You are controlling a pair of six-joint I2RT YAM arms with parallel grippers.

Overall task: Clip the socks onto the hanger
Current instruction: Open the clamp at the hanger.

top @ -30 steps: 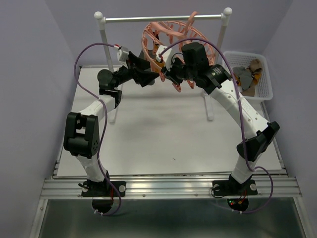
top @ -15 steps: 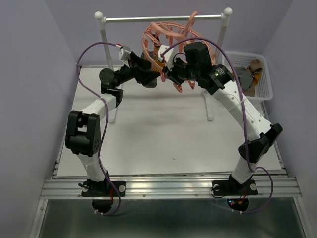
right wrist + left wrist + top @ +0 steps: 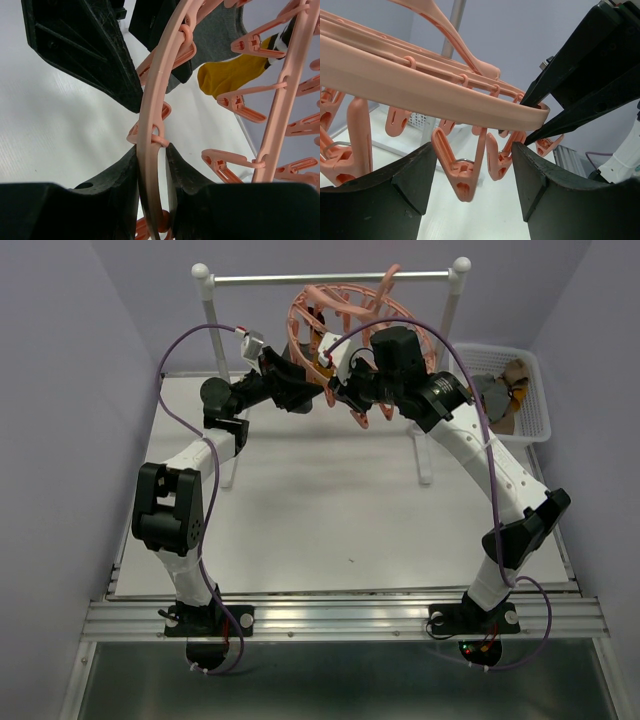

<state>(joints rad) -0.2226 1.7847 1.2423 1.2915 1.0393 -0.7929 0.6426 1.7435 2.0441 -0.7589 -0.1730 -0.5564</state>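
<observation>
At 7 o'clock the right pincer (image 3: 151,155) clamps the hanger (image 3: 155,75); the left pincer (image 3: 472,150), apart around a clip (image 3: 462,185), could slip, swinging it.

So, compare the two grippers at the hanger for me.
The right gripper is shut on the hanger, while the left gripper is open and grips nothing. The right gripper pinches the ring itself, while the left gripper straddles a dangling clip below the ring. Both are black two-finger grippers up at the same hanger.
</observation>
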